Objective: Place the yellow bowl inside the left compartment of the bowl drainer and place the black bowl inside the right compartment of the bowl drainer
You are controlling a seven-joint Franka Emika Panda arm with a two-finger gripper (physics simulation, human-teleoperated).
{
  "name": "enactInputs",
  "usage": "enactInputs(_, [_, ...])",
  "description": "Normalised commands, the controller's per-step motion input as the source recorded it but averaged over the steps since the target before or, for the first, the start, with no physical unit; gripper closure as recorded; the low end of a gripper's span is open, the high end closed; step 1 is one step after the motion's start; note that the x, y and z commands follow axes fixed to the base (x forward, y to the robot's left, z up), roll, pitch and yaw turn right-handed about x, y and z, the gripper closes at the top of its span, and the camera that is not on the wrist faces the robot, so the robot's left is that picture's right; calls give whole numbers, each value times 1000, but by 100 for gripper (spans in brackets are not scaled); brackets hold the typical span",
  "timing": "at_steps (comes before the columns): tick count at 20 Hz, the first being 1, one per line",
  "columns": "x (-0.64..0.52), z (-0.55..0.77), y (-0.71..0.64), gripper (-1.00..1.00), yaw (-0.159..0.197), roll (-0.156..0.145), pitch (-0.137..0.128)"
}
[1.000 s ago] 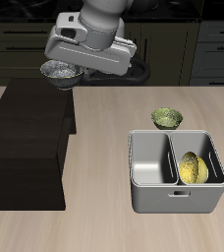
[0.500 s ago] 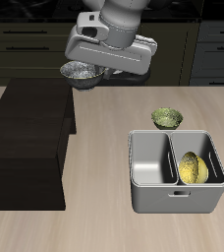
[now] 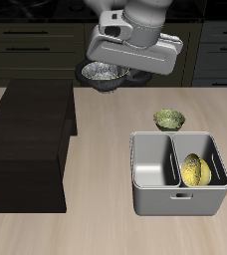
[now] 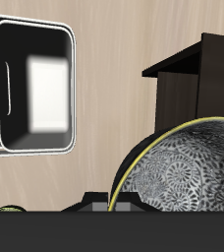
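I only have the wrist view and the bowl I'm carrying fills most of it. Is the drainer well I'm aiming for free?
Observer: Yes. In the exterior view the yellow bowl stands on edge in one well of the bowl drainer, and the other well has nothing in it.
Operator: Anything near the drainer that I might hit on the way?
Observer: A small olive-green bowl sits on the table just behind the drainer, apart from it. The gripper holds the black bowl well above the table, less far back than that bowl and beside the dark cabinet.
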Motion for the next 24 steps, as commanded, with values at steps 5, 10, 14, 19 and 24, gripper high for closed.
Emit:
enactInputs(5, [133,76,485,100,-9,36,0])
enactInputs(10, [51,97,526,100,-13,51,-8])
enactInputs(14, [117,92,476,100,33,52,-16])
enactInputs(19, [151,147,249,100,-2,11,-9])
enactInputs(24, [125,124,238,100,-9,21,-8])
